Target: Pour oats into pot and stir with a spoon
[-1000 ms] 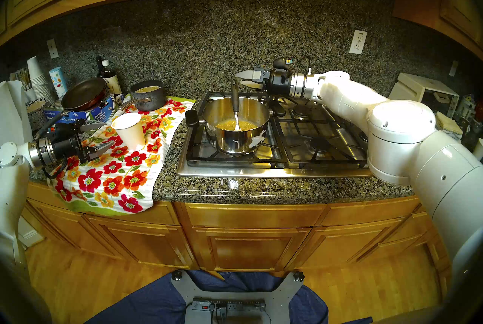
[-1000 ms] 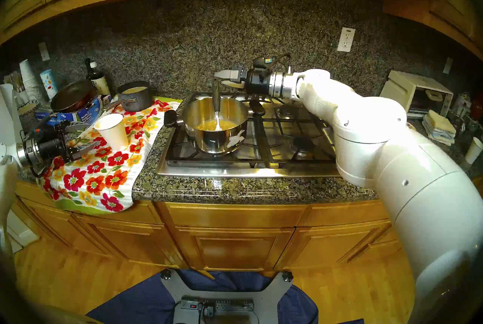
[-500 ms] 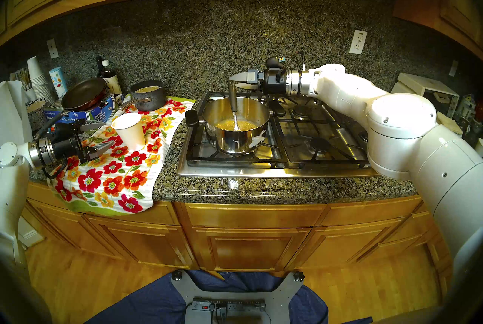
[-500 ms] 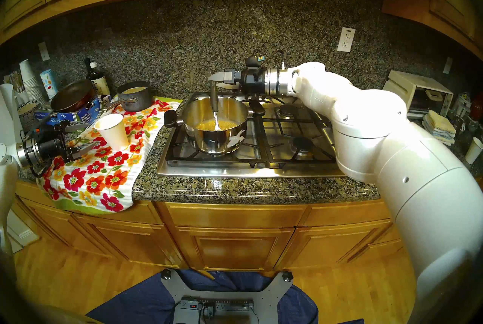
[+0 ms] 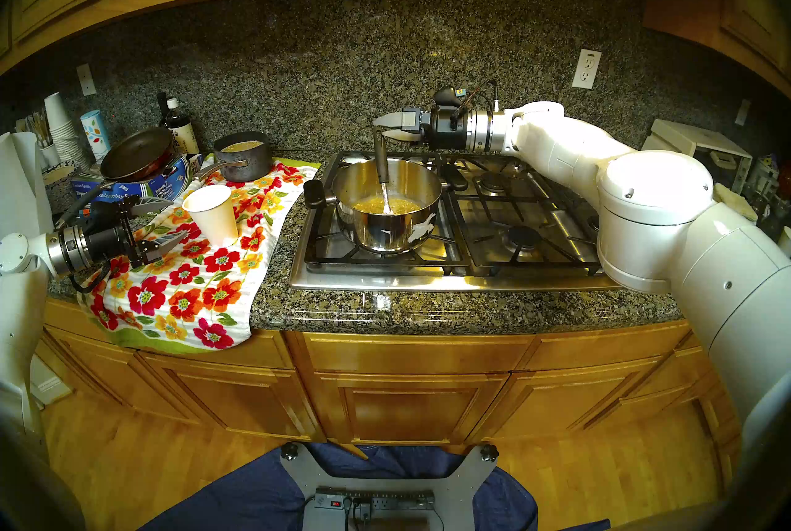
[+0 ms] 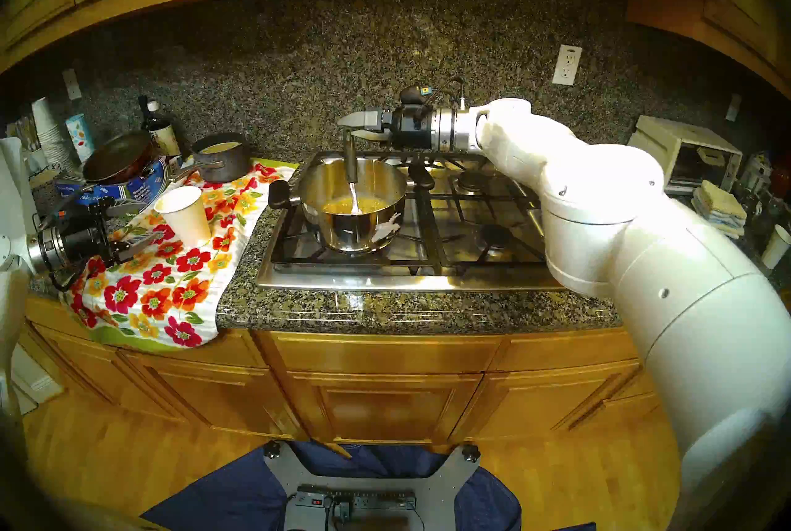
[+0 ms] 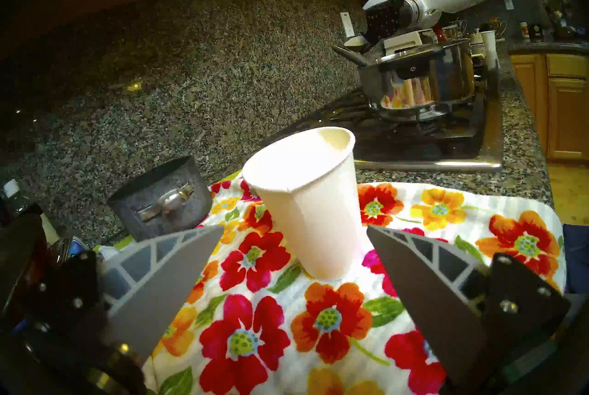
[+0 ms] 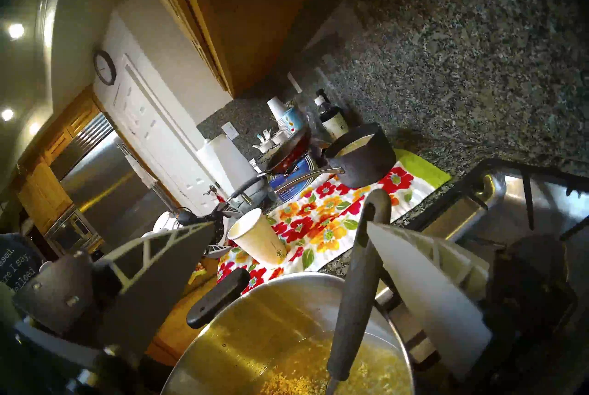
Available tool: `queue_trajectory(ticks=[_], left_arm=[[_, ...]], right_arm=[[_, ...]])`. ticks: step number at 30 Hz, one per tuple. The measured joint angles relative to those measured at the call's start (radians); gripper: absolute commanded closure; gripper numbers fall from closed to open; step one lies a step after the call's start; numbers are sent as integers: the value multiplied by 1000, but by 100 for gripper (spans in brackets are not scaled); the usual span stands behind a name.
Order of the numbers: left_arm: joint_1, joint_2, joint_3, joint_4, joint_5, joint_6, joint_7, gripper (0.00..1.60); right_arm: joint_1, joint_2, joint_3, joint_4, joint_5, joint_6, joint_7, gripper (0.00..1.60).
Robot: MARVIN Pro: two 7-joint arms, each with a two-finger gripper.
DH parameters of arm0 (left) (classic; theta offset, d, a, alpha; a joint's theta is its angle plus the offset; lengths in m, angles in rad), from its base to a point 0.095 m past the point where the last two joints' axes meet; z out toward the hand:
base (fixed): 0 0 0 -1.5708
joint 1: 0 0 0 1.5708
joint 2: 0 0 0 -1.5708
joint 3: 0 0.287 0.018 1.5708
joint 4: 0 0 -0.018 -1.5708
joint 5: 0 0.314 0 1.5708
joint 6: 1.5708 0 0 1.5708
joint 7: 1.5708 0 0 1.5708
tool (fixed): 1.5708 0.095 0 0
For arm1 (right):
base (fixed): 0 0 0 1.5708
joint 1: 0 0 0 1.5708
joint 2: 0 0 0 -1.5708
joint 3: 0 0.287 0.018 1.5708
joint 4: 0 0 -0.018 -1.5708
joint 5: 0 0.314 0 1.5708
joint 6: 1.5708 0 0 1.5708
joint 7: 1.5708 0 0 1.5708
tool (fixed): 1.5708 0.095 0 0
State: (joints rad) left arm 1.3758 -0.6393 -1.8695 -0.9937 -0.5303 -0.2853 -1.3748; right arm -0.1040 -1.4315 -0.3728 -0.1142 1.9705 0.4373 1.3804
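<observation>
The shiny steel pot stands on the stove's front left burner with tan oats in liquid at its bottom. The black-handled spoon stands in the oats, leaning toward the back rim. My right gripper hovers over the back rim, open, and the handle's top sits between the fingers, resting against the white finger. My left gripper stands open over the floral towel, just left of the white paper cup, not touching it.
A dark grey saucepan sits at the towel's back edge. A frying pan rests on blue boxes beside bottles and stacked cups at the back left. A toaster oven stands far right. The floral towel hangs over the counter edge.
My right gripper has shifted left and slightly up, still open, carrying the spoon handle's top leftward. The left arm and cup have not moved.
</observation>
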Motion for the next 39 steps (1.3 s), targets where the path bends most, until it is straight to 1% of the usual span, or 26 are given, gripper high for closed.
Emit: queue_trajectory(ticks=[7, 11, 16, 22, 33, 39], left_arm=[[1, 0, 0, -1, 0, -1, 1, 0], [1, 0, 0, -1, 0, -1, 1, 0], [2, 0, 0, -1, 0, -1, 2, 0], [2, 0, 0, -2, 0, -2, 2, 0], [3, 0, 0, -2, 0, -2, 3, 0], [3, 0, 0, -2, 0, -2, 4, 0]], right_arm=[[0, 12, 1, 5, -3, -12, -31, 0], [-1, 20, -13, 7, -14, -20, -43, 0], [-3, 25, -40, 6, -45, -29, -44, 0], [-5, 26, -53, 4, -67, -36, -40, 0], [-5, 5, -47, 5, -67, -42, -48, 0], [-5, -11, -41, 5, -66, -45, -68, 0]])
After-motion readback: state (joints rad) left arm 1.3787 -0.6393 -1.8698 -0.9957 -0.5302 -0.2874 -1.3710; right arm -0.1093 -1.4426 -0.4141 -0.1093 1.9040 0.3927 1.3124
